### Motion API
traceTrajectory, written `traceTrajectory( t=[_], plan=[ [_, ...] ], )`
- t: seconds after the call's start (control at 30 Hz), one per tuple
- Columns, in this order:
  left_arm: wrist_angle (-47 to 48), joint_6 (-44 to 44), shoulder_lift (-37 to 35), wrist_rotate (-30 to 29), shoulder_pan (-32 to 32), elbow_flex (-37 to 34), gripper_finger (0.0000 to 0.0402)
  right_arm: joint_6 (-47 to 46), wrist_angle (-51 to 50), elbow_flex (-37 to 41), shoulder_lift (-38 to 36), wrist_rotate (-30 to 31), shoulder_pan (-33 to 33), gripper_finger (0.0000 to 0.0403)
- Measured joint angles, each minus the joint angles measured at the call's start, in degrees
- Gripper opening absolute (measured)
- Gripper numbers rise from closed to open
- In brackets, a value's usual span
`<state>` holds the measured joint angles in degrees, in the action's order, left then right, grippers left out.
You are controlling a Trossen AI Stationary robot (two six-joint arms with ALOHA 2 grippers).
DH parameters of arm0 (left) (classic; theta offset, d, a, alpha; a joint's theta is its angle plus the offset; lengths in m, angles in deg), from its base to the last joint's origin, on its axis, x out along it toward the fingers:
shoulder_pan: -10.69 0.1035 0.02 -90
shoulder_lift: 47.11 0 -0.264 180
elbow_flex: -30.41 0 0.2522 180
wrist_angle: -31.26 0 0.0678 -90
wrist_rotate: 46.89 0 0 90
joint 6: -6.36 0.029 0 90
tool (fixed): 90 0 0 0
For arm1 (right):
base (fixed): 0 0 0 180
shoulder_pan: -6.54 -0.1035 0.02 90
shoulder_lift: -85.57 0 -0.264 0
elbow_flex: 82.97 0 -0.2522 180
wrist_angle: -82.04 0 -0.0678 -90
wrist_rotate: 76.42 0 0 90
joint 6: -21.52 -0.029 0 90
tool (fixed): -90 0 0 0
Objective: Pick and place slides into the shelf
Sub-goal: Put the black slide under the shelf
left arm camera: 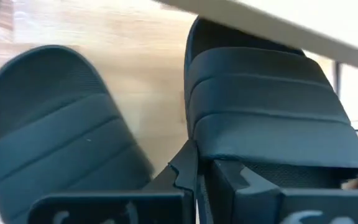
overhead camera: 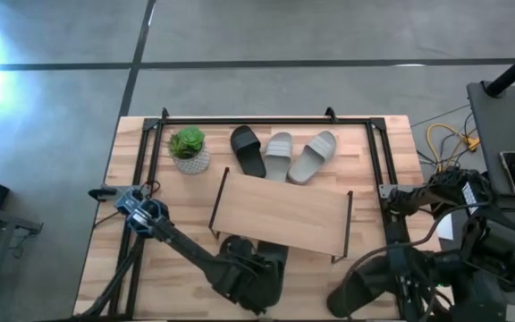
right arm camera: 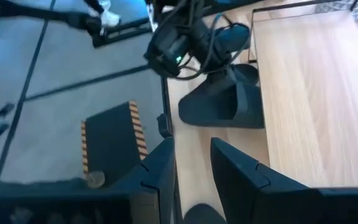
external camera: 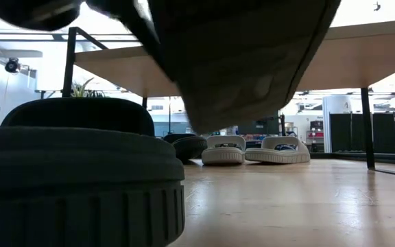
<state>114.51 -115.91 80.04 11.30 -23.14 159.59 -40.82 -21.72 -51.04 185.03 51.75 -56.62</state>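
Left gripper (left arm camera: 197,186) — clenching a dark slide (left arm camera: 266,118), sliding it under the shelf (overhead camera: 280,215); release pending.

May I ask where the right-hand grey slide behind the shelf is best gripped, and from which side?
Probably by its broad strap, coming straight down from above, one finger slipped under the arch. The grey slide lies sole-down on the table, beyond the shelf. The other grey slide sits close beside it, so pinching its sides looks cramped.

Matt black rubbery slides (left arm camera: 272,118), ridged strap, pale smooth wooden shelf (overhead camera: 280,215), thin black metal frames
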Motion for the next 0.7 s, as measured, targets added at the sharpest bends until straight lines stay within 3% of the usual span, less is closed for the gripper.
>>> traceTrajectory(
  t=[0.3, 0.7],
  plan=[
    [-3.7, -0.5, 0.0, 3.1, 1.4, -5.0, 0.001, 1.1, 0.0, 1.9, -0.2, -2.1, 0.0, 0.0095],
    [-8.7, 0.6, 0.0, 6.5, 1.5, -6.6, 0.0148, 3.0, 0.0, 2.8, -0.9, -2.1, 0.0, 0.0095]
  ],
)
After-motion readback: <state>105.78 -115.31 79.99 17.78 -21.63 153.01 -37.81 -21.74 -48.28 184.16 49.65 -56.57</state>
